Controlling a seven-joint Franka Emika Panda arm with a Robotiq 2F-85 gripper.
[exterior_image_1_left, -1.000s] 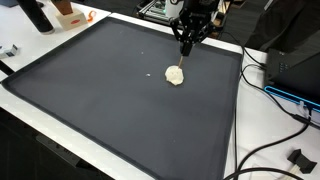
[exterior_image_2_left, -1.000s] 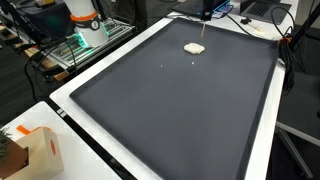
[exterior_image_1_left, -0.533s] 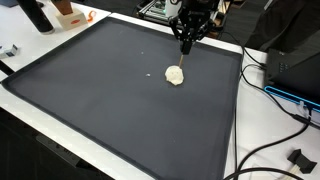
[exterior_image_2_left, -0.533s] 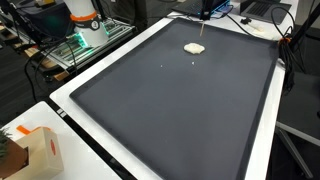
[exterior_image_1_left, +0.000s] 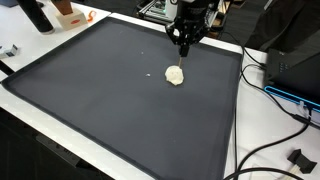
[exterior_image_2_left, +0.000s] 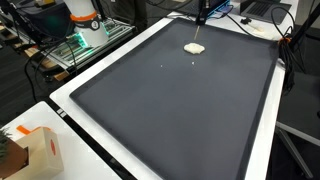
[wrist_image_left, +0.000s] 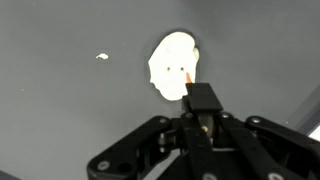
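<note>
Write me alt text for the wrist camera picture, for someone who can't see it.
A flat off-white roundish lump lies on a dark grey mat, just beyond the black gripper, which enters from the bottom edge with its fingers closed together. A small white crumb sits left of the lump in the picture.

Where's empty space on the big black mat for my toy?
Nearly the whole dark mat is bare, from the white lump out to the near and side rims. It is crowded only toward the far edge, where the gripper hangs close to the lump.
</note>
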